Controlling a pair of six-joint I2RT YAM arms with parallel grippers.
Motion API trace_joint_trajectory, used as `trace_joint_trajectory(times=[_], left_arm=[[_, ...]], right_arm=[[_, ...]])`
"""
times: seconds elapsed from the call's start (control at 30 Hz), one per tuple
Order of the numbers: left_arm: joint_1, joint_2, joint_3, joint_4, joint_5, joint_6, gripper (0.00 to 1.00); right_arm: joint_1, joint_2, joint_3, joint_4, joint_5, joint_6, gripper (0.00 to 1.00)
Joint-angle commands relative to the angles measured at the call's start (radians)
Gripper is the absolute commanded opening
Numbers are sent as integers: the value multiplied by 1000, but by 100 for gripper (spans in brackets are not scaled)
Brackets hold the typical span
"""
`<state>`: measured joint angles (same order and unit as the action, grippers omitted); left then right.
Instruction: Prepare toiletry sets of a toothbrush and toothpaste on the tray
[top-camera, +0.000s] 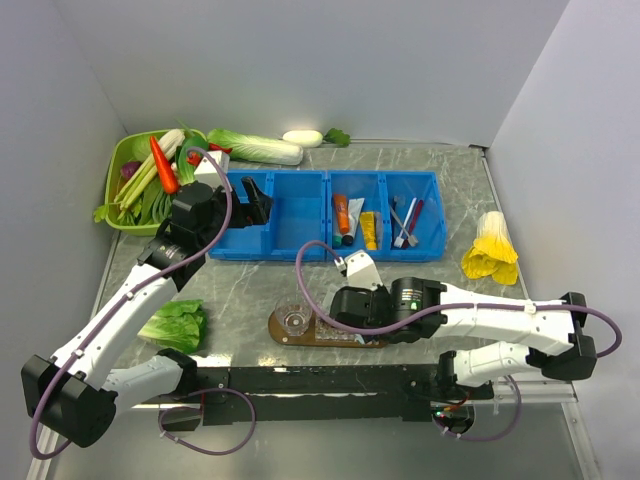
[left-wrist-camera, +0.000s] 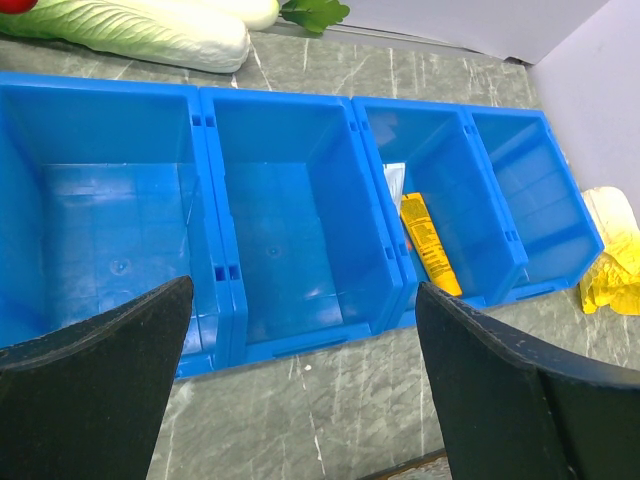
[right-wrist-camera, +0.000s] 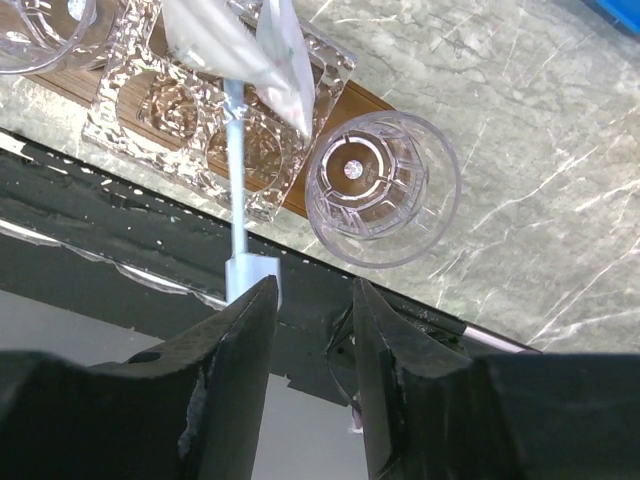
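The brown wooden tray (top-camera: 372, 342) lies near the table's front edge. In the right wrist view it (right-wrist-camera: 340, 105) carries a textured glass dish (right-wrist-camera: 150, 110). A pale blue toothbrush (right-wrist-camera: 236, 130) with a whitish, sheet-like end is falling towards the dish. A clear cup (right-wrist-camera: 380, 185) stands beside the dish. My right gripper (right-wrist-camera: 312, 285) hovers over the tray, open and empty, with the toothbrush handle's end just outside its left finger. My left gripper (left-wrist-camera: 300, 380) is wide open and empty above the blue bins (left-wrist-camera: 290, 230). More toothbrushes (top-camera: 405, 222) and a white tube (top-camera: 356, 208) lie in the bins.
An orange tube (top-camera: 342, 212) and a yellow tube (left-wrist-camera: 430, 245) lie in the third bin; the two left bins look empty. A green basket (top-camera: 120, 190) of vegetables stands at the back left. Lettuce (top-camera: 175, 325) lies at the front left, a yellow vegetable (top-camera: 490, 250) at the right. A second cup (top-camera: 294, 320) stands on the tray's left end.
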<state>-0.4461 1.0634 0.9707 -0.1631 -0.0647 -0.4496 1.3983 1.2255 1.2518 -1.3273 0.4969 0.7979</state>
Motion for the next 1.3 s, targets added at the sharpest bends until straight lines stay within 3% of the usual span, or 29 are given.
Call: trace_joint_trajectory(times=[0.0,0.7,1.07,1.17,1.27], left_arm=[[4,0,8,13,14,-3,97],[4,0,8,17,20,-1,97],[4,-16,-6,42,55,17,97],[4,-23,-13,57,75,23,97],[4,-22,-17,68,103,29,97]], right_arm=[[5,-40,28,-116,17,-5,47],[-47,-149,14,0,-21,-81,68],[-396,-311,-52,260,-236,-353,74],[-478,-313,-52,304,-267,-407,72],[-499,-313,-51,362,-314,-430,63]])
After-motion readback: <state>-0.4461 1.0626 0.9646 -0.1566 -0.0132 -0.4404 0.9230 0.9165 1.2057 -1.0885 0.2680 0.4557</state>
